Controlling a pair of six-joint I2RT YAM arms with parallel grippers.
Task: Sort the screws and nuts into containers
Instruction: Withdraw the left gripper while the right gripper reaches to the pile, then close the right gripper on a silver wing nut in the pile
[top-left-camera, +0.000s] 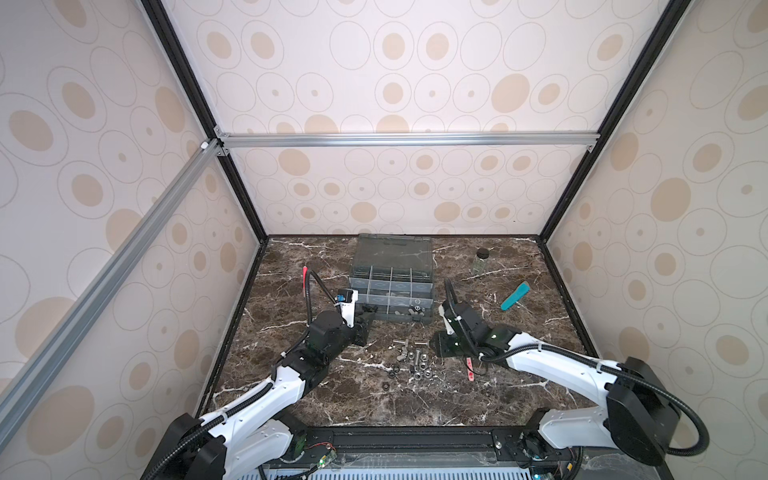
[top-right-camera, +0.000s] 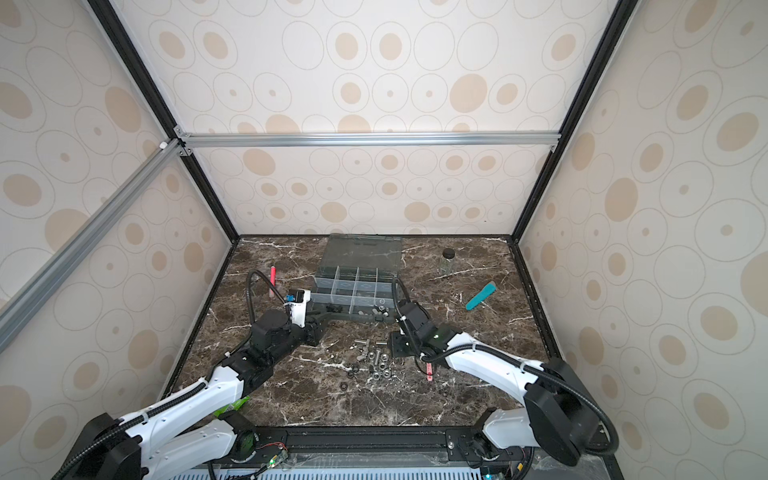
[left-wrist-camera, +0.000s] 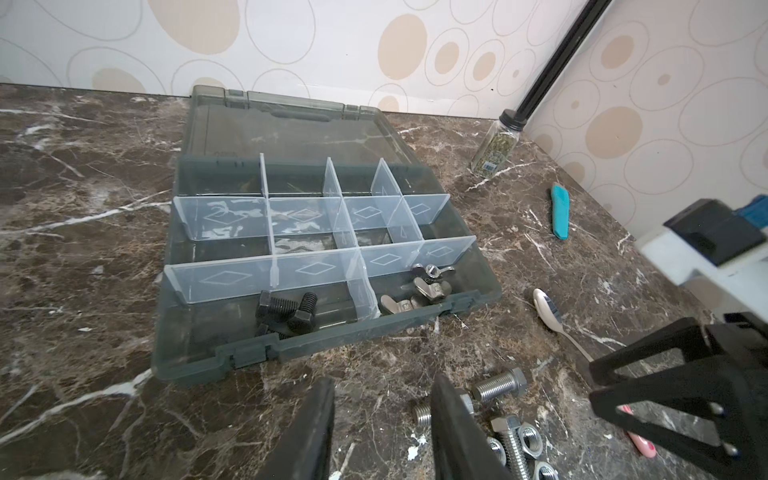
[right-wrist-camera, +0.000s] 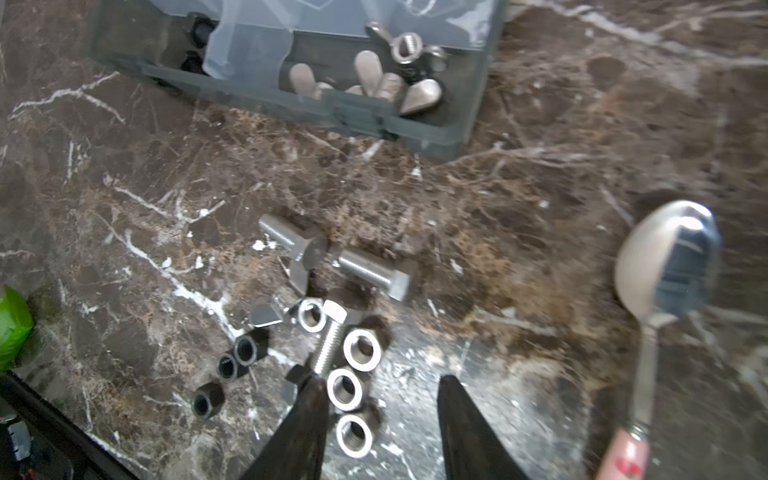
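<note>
Grey organizer box lies open, black screws and wing nuts kept apart in its front containers. Loose screws and nuts lie heaped just before the box; left gripper and right gripper hover there, spread and empty, likely choosing a piece

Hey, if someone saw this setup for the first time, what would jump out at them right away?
The open grey organizer box sits mid-back on the dark marble table, with black screws and silver wing nuts in neighbouring front compartments. Just in front of it lies a loose pile of silver screws and nuts, with the left gripper and right gripper close by, both open and empty.
</note>
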